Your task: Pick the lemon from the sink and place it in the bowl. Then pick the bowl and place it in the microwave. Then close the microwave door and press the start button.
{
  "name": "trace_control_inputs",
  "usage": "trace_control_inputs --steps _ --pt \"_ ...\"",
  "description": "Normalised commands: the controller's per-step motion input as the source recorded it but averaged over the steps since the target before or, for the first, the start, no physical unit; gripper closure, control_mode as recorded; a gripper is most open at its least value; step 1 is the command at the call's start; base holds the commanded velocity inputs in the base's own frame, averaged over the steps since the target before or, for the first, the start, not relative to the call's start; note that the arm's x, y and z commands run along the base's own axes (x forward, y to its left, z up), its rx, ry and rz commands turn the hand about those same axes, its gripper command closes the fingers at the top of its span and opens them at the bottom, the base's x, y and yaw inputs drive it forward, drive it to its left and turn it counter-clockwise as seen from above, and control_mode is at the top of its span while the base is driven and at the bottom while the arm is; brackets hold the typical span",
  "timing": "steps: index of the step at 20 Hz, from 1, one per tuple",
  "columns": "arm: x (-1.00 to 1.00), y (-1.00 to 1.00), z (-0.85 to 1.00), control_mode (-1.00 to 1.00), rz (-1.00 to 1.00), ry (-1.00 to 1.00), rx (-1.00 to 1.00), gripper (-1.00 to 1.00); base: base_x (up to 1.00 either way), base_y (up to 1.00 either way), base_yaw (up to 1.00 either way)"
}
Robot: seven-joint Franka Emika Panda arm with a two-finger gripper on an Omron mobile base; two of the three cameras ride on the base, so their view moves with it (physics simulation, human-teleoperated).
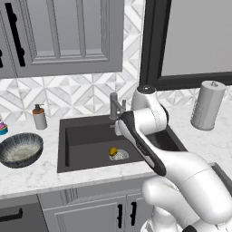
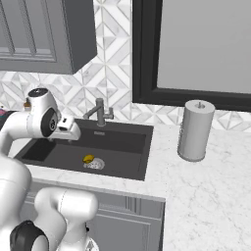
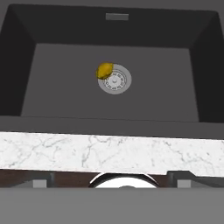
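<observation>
The lemon (image 1: 113, 151) (image 2: 88, 159) (image 3: 104, 70) lies on the floor of the dark sink (image 1: 90, 133) (image 2: 125, 142) (image 3: 61, 92), touching the left edge of the silver drain (image 3: 115, 80). My gripper (image 2: 72, 137) (image 1: 117, 129) hovers above the sink's front part, well clear of the lemon, looking down into the basin; it is open and holds nothing. The bowl (image 1: 21, 149) sits empty on the counter left of the sink. The microwave and its door are out of view.
A faucet (image 1: 116, 105) (image 2: 100, 114) rises behind the sink. A soap dispenser (image 1: 39, 117) stands at the back left, a paper towel roll (image 1: 208, 105) (image 2: 195, 130) to the right. Marble counter (image 3: 109, 151) runs along the sink's front. Upper cabinets (image 1: 68, 31) hang above.
</observation>
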Motion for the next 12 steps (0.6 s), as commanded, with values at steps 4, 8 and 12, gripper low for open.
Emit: trace_control_inputs --steps 4,8,12 --pt "0.11 0.00 -0.36 -1.00 0.00 0.00 0.00 -1.00 0.00 0.00 0.00" --pt "0.16 0.03 -0.42 -1.00 0.00 0.00 0.00 -1.00 0.00 0.00 0.00" --pt "0.22 0.04 -0.38 -1.00 -0.01 0.00 0.00 -1.00 0.00 0.00 0.00"
